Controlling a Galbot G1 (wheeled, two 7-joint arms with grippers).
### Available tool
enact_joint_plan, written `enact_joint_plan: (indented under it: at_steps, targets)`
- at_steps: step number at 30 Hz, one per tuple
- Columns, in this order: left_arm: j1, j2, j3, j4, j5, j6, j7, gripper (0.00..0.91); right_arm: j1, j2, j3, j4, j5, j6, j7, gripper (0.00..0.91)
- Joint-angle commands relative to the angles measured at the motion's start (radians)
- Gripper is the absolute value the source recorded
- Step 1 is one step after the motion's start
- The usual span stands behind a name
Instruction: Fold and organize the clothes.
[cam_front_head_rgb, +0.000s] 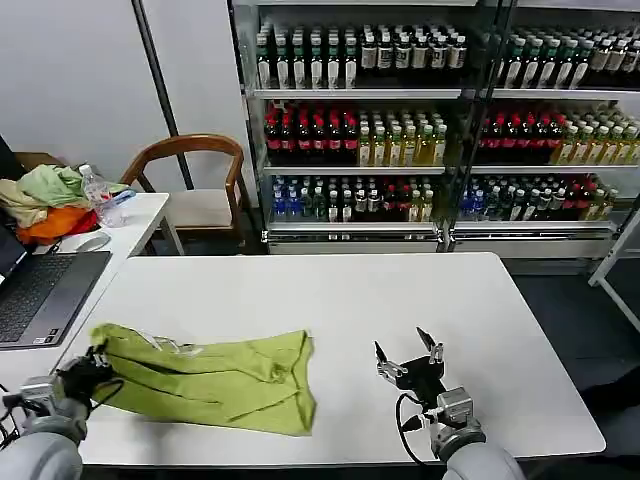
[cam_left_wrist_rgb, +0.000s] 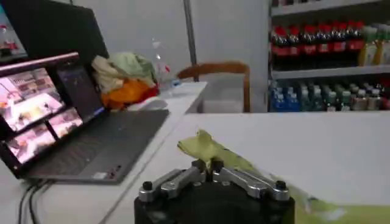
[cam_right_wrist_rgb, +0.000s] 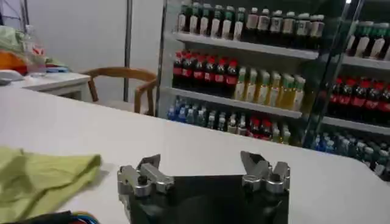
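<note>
Shirt: lime-green cotton T-shirt (cam_front_head_rgb: 215, 378) is lying crumpled, near-left on white table (cam_front_head_rgb: 400, 300), long axis left-right.
Left gripper (cam_front_head_rgb: 88, 368): clenching the shirt's left end.
Right gripper (cam_front_head_rgb: 408, 352): hovering released, right of shirt, apart.

Even, bright light from overhead fills the room. The white tabletop (cam_front_head_rgb: 400, 300) throws it back softly, without hard glare, and the green T-shirt (cam_front_head_rgb: 215, 378) lays only a thin, pale shadow along its near edge. The bottle shelves (cam_front_head_rgb: 440, 120) behind are well lit, with small glints on the caps. In the left wrist view the laptop screen (cam_left_wrist_rgb: 42, 106) glows, and the far bottles look soft. In the right wrist view the shelves lean and the near cloth blurs.
</note>
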Motion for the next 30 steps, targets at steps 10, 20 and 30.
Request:
enact_joint_plan:
  at_steps: [10,20,30]
  targets:
    - [-0.036,-0.183,0.546,-0.124,0.174,-0.067,0.101,0.04,-0.148,-0.018,0.191,0.107,0.035,-0.005,0.001,0.907]
    - [-0.172,-0.232,0.614,0.057,0.209,-0.094,0.092,0.04,-0.203,-0.012,0.258,0.115,0.042,0.001,0.002,0.907]
    - [-0.253,-0.234,0.635,0.141,0.213,-0.086,0.069,0.04,-0.178,-0.005,0.239,0.095,0.04,-0.006,0.005,0.907]
